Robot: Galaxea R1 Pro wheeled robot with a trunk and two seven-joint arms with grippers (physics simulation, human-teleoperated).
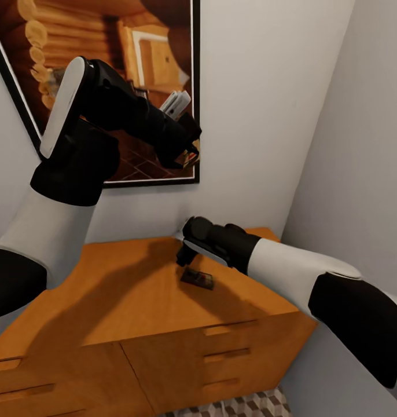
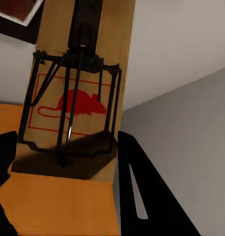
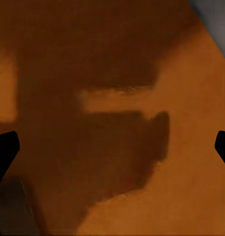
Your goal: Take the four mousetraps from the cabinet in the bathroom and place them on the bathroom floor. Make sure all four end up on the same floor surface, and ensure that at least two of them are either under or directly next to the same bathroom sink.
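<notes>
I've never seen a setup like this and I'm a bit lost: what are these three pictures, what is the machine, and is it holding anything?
It is a simulated robot with two arms, each ending in a two-fingered claw. The big picture is from a camera on its head, looking down over both arms at an orange wooden cabinet in a room corner, below a framed picture on the wall.

The other two pictures come from cameras on the arms near the claws. The left claw is raised in the air and grips a wooden mousetrap with a red mouse printed on it. The right claw hangs low over the cabinet top, fingers spread, just above a second mousetrap lying there. A strip of patterned floor tiles shows at the bottom.
</notes>
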